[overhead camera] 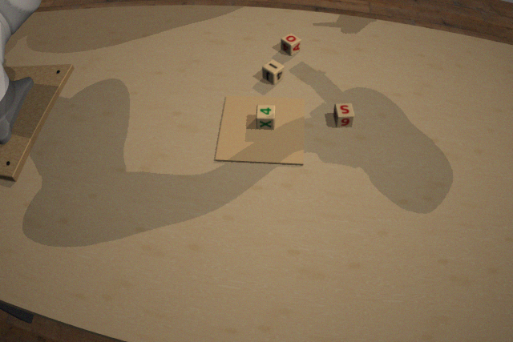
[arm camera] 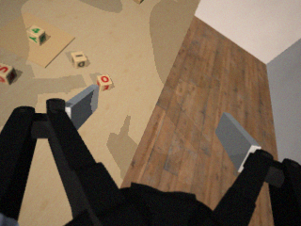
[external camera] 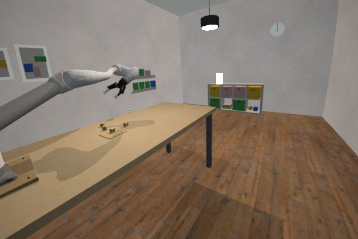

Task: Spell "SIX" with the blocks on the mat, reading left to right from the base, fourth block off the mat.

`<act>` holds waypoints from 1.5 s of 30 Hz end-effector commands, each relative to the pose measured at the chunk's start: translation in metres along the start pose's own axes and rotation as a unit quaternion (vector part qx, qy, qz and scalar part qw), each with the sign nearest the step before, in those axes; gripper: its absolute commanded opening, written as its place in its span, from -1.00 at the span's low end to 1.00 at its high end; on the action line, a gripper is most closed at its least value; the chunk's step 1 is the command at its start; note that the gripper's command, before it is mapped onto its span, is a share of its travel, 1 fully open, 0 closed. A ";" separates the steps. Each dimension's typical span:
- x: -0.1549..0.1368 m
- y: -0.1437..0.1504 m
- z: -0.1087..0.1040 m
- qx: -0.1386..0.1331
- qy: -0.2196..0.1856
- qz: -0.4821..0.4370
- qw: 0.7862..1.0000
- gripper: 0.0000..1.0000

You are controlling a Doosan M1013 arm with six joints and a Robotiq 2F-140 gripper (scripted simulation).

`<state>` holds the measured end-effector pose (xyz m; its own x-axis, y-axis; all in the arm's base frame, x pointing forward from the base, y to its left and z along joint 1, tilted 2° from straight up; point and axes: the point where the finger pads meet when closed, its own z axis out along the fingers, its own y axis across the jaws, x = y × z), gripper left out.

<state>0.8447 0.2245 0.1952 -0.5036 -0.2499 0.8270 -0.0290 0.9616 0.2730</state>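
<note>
Against the mat (overhead camera: pixel 232 147) (external camera: pixel 109 136) (arm camera: pixel 52 56), the blocks' undersides are hidden. In the exterior view, the letters on the blocks on and around the mat are too small to read. The wrist view's left edge cuts off part of the mat and the red S block (arm camera: pixel 6 74) beside it; its top edge crops a small object (arm camera: pixel 138 1) well apart from the mat.

A green-marked block (overhead camera: pixel 265 116) (arm camera: pixel 36 35) reads "4" and "X". A red-marked block (overhead camera: pixel 344 114) (arm camera: pixel 6 73) shows "S" and "9"; another (overhead camera: pixel 290 44) (arm camera: pixel 104 82), "O" and "A".
</note>
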 end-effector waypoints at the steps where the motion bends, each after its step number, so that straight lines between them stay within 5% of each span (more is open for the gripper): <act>1: 0.000 0.000 0.000 0.000 0.000 0.000 1.000 1.00; 22: -0.004 0.000 0.005 -0.003 -0.016 0.010 1.000 1.00; 31: -0.024 -0.019 0.055 -0.009 -0.127 0.079 0.989 1.00; 35: -0.024 -0.021 0.058 -0.009 -0.133 0.082 0.988 1.00; 39: -0.026 -0.048 0.102 0.002 -0.199 0.116 0.973 1.00; 41: -0.026 -0.048 0.103 0.002 -0.200 0.116 0.973 1.00; 43: -0.023 -0.068 0.134 0.012 -0.240 0.132 0.962 1.00; 45: -0.022 -0.069 0.136 0.012 -0.242 0.133 0.961 1.00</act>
<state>0.7550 0.1906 0.1010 -0.8036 0.0434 0.5936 0.1202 0.9886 0.0904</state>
